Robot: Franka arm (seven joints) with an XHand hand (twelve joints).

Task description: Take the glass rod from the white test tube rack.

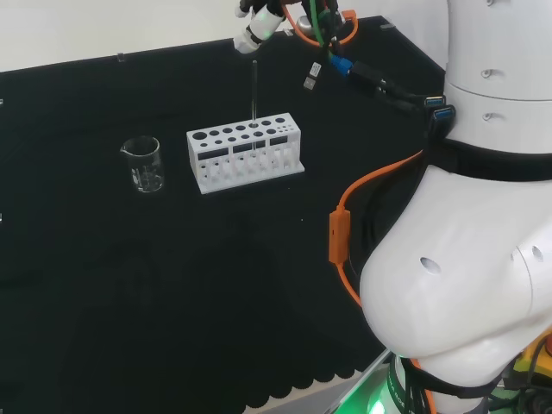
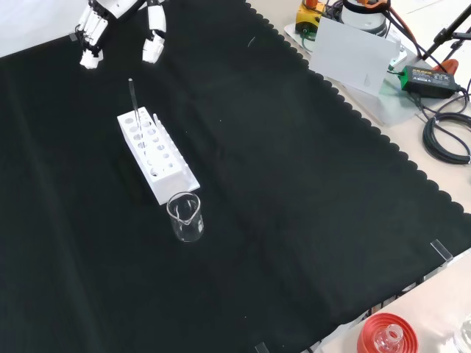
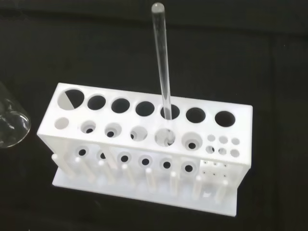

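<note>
A clear glass rod (image 1: 254,90) stands upright in a hole of the white test tube rack (image 1: 246,150) on the black cloth. The front view has the rod (image 2: 134,103) rising from the far end of the rack (image 2: 156,154). Up close in the wrist view, the rod (image 3: 162,62) sits in a back-row hole of the rack (image 3: 144,144). The hand (image 1: 259,24) hovers above the rod's top, apart from it. From the front, the hand (image 2: 121,22) has its fingers relaxed and spread, holding nothing.
A clear glass beaker (image 1: 145,164) stands on the cloth to the left of the rack in the head view; its base (image 3: 9,125) shows in the wrist view. In the front view the beaker (image 2: 185,217) stands just nearer than the rack. Cables hang by the arm (image 1: 345,69).
</note>
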